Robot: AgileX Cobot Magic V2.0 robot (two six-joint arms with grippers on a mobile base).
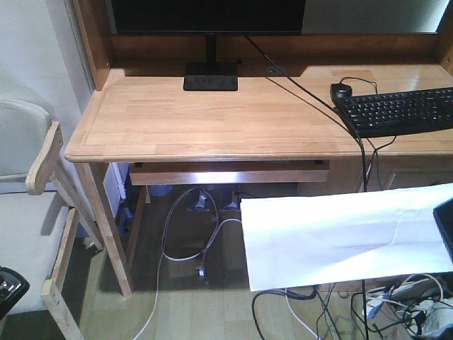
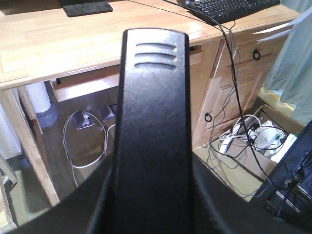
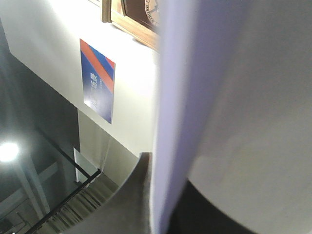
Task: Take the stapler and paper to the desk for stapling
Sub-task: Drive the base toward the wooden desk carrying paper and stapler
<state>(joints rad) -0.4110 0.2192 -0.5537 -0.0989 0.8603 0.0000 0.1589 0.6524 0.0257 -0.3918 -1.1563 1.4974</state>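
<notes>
Aloft at lower right, the paper [image 1: 340, 237] is pinched in the right gripper [image 3: 165, 209], short of the desk [image 1: 212, 120]; the left gripper [image 2: 153, 207] clamps the stapler [image 2: 153, 112].

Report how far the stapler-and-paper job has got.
Done: the stapler is gripped in the left gripper, and the paper is held by the right gripper. In hand: both are held in the air in front of the desk. Left: set both on the desk, then staple.
</notes>
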